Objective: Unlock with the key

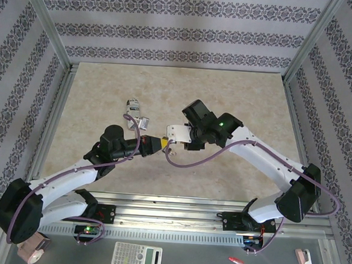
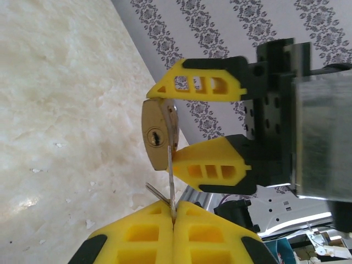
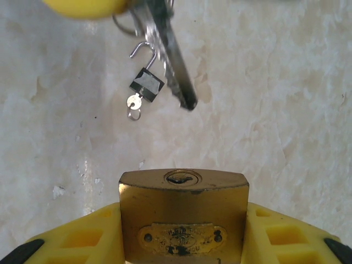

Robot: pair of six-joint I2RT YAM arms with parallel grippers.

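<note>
You are holding the key (image 2: 171, 176) pinched in the clenched left gripper (image 2: 174, 212), its tip near but outside the keyhole (image 3: 182, 177) of the brass padlock (image 3: 184, 214), which the right gripper (image 2: 165, 127) is grasping. Insertion is pending, likely calling for lining blade with slot.

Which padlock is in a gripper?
The brass padlock, clamped in the right gripper; the small dark padlock lies loose on the table.

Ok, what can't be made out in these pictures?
Head of the key: left wrist view, buried between the fingers of the left end effector.
Its teeth: right wrist view, blurred.
Shackle of the brass padlock: right wrist view, cut off by the bottom edge.
Nameplate lettering: right wrist view, too small.
</note>
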